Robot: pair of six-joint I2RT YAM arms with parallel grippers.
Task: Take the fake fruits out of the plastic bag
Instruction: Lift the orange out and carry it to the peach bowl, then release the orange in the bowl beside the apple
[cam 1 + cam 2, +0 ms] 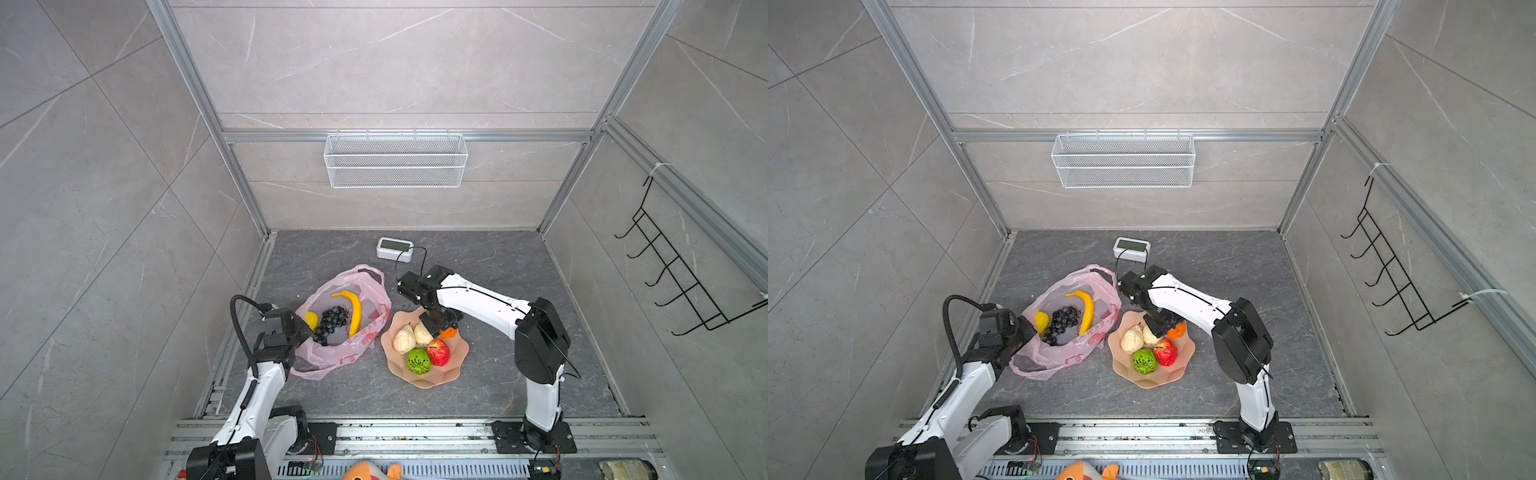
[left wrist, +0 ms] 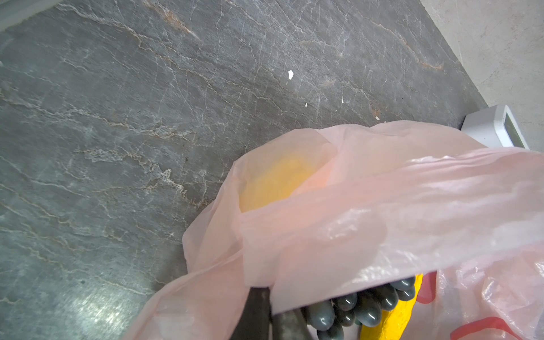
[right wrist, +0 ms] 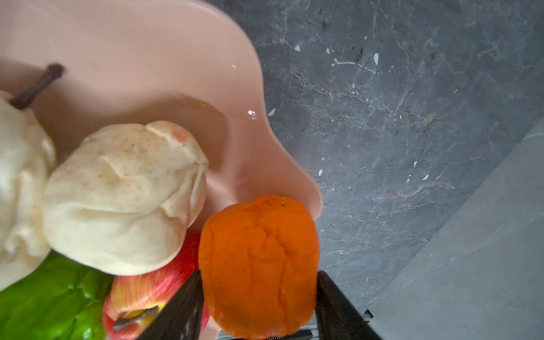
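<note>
Left tool (image 2: 265, 294) is clamped tight on the bag (image 1: 374, 291) rim. Banana (image 1: 353, 307), grapes (image 1: 332, 320) and lemon (image 1: 311, 320) sit inside it on the bench (image 1: 478, 270). Right tool (image 3: 260, 273) straddles the orange (image 3: 259, 250) at the bowl (image 1: 428, 376) rim, fingers (image 3: 182, 309) at both its sides — can't tell if it's actually gripping. Apple (image 1: 438, 351), green fruit (image 1: 418, 360) and two beige lumps (image 1: 404, 338) lie in the bowl.

Robot lab cell; aluminium frame (image 1: 407, 136), stone-look wall panels (image 1: 395, 62), arms (image 1: 478, 299) bolted to a base rail (image 1: 415, 434).
</note>
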